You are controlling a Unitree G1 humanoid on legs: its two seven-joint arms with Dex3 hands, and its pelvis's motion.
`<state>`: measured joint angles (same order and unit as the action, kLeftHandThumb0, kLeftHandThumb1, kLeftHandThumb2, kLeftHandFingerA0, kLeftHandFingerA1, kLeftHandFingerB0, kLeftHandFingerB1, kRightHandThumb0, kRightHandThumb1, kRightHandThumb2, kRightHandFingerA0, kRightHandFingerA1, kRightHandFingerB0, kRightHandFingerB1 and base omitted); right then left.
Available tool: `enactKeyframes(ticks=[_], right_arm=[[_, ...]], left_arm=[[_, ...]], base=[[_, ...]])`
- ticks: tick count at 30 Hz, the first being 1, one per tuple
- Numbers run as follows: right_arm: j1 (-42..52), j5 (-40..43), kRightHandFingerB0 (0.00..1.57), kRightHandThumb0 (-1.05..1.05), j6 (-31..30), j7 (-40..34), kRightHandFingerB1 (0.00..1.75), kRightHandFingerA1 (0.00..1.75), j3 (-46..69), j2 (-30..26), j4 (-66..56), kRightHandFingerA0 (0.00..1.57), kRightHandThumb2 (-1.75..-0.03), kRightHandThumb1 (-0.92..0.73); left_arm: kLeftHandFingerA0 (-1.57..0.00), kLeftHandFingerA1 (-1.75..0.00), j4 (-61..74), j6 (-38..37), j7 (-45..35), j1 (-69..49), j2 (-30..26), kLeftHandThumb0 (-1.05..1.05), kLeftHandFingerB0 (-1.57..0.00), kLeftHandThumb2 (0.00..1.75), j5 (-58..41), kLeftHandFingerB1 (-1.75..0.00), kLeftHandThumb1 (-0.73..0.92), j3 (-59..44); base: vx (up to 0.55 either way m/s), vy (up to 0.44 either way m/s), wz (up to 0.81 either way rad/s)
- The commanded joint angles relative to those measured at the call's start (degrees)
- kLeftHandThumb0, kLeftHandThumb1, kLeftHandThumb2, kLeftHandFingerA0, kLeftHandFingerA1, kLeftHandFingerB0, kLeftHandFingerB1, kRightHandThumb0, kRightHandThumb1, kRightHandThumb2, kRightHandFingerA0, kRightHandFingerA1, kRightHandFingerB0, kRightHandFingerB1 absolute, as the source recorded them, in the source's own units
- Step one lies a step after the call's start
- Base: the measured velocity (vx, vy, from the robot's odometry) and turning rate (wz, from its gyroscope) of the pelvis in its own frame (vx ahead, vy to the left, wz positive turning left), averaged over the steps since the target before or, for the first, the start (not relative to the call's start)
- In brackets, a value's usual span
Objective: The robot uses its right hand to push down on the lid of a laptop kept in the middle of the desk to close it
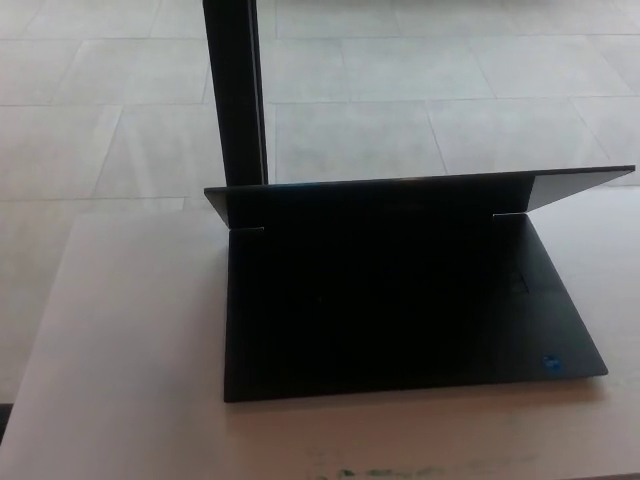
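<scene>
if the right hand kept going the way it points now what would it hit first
Can't tell: neither hand is in the head view, so no heading shows. The laptop sits open on the desk, its lid untouched.

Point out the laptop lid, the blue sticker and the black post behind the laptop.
laptop lid (400,197): head view, middle of its dark face.
blue sticker (551,363): head view, on the base's front right corner.
black post (236,90): head view, mid-shaft.
</scene>
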<state>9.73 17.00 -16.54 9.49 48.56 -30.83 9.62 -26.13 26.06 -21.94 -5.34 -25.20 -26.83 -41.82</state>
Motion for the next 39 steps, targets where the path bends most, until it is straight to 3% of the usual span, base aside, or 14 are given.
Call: enactKeyframes(ticks=[1,7,8,11,12,13,14,23,24,26,27,30,31,39], right_arm=[[-12.8,0.7,0.04,-0.36,-4.7,-4.3,0.29,0.37,-1.3,-8.4,-4.2,0.04,-0.8,-0.92],[-30.2,-1.6,0.05,-0.61,-3.4,-3.1,0.37,0.49,-10.2,-13.5,-2.4,0.05,-0.76,-0.92],[-30.3,-1.7,0.0,-0.35,-3.5,-3.1,0.48,0.52,-10.2,-13.5,-2.3,0.04,-1.13,-0.56],[-40.8,-2.7,0.11,-0.83,-0.5,5.4,0.32,0.42,-19.7,-15.7,1.6,0.0,-1.14,-0.73],[-42.0,-3.5,0.15,-0.84,0.6,6.5,0.28,0.43,-21.4,-15.8,2.0,0.09,-0.7,-0.89],[-43.5,-4.8,0.0,-0.37,2.5,7.8,0.49,0.53,-23.9,-15.9,2.4,0.03,-1.1,-0.47],[-45.2,-5.9,0.17,-0.86,4.2,9.2,0.26,0.4,-26.3,-15.9,2.9,0.17,-0.71,-0.92],[-58.3,-14.2,0.16,-1.01,9.0,12.1,0.32,0.41,-44.0,-11.9,5.3,0.15,-0.78,-0.92],[-60.6,-16.4,0.11,-0.97,8.3,12.5,0.43,0.48,-47.8,-11.3,5.9,0.12,-1.22,-0.77],[-61.4,-16.8,0.11,-0.96,7.9,12.3,0.43,0.48,-49.6,-11.0,5.9,0.11,-1.22,-0.77],[-62.0,-17.1,0.19,-1.05,8.4,12.2,0.32,0.42,-50.8,-10.2,6.7,0.19,-0.79,-0.92],[-63.9,-20.2,0.17,-1.05,12.3,12.6,0.33,0.45,-55.6,-9.4,9.5,0.17,-0.83,-0.92],[-63.7,-22.5,0.11,-0.95,15.7,13.7,0.44,0.5,-58.8,-9.2,10.3,0.07,-1.24,-0.79],[-63.8,-31.6,0.0,-0.38,19.5,16.0,0.5,0.53,-72.6,-8.9,11.9,0.01,-1.08,-0.41]], left_arm=[[-0.08,-0.57,4.2,5.2,-0.9,-1.3,-1.4,-0.38,-0.01,1.01,-4.1,-0.5,0.47,-1.1],[-0.08,-0.57,4.2,5.0,-2.1,-2.5,-1.0,-0.37,-0.02,1.06,-4.6,-0.5,0.55,-0.8],[-0.1,-0.58,4.2,5.0,-2.1,-2.5,-1.0,-0.36,-0.03,1.07,-4.6,-0.51,0.57,-0.8],[-0.08,-0.57,4.1,4.3,-1.8,-3.4,-0.2,-0.37,-0.02,1.04,-3.5,-0.5,0.53,0.4],[-0.08,-0.56,4.1,4.2,-1.6,-3.5,0.0,-0.37,-0.02,1.03,-3.2,-0.5,0.51,0.7],[-0.07,-0.56,4.3,3.9,-1.4,-3.6,0.4,-0.37,-0.02,1.03,-2.9,-0.5,0.52,1.1],[-0.08,-0.57,4.5,3.9,-1.3,-3.7,0.7,-0.37,-0.02,1.03,-3.0,-0.5,0.52,1.4],[-0.08,-0.57,6.0,4.0,-1.1,-4.6,1.6,-0.37,-0.01,1.04,-3.8,-0.5,0.53,1.9],[-0.07,-0.57,5.6,3.8,-1.3,-4.7,1.4,-0.37,-0.01,1.05,-3.9,-0.5,0.54,1.9],[-0.07,-0.57,5.8,3.8,-1.2,-5.0,1.3,-0.37,-0.01,1.05,-3.9,-0.5,0.53,1.8],[-0.07,-0.57,5.5,3.7,-1.6,-5.4,1.1,-0.37,-0.01,1.05,-4.0,-0.5,0.53,1.6],[-0.07,-0.57,5.8,3.7,-1.8,-5.6,1.2,-0.37,-0.01,1.05,-4.3,-0.5,0.54,1.7],[-0.08,-0.57,5.2,3.1,-1.9,-5.5,1.2,-0.37,-0.02,1.04,-4.1,-0.5,0.53,1.9],[-0.09,-0.57,5.3,3.3,-1.9,-4.8,0.8,-0.35,-0.03,1.06,-4.0,-0.5,0.56,2.7]], base=[[0.0,0.0,0.0],[0.0,-0.002,0.03],[0.0,0.0,0.0],[0.0,0.0,0.0],[0.0,0.0,0.0],[0.0,0.0,0.0],[0.0,0.0,0.0],[0.0,0.0,0.0],[0.0,0.0,0.0],[0.0,0.0,0.0],[0.0,0.0,0.0],[0.0,0.0,0.0],[0.0,0.0,0.0],[0.0,0.0,0.0]])
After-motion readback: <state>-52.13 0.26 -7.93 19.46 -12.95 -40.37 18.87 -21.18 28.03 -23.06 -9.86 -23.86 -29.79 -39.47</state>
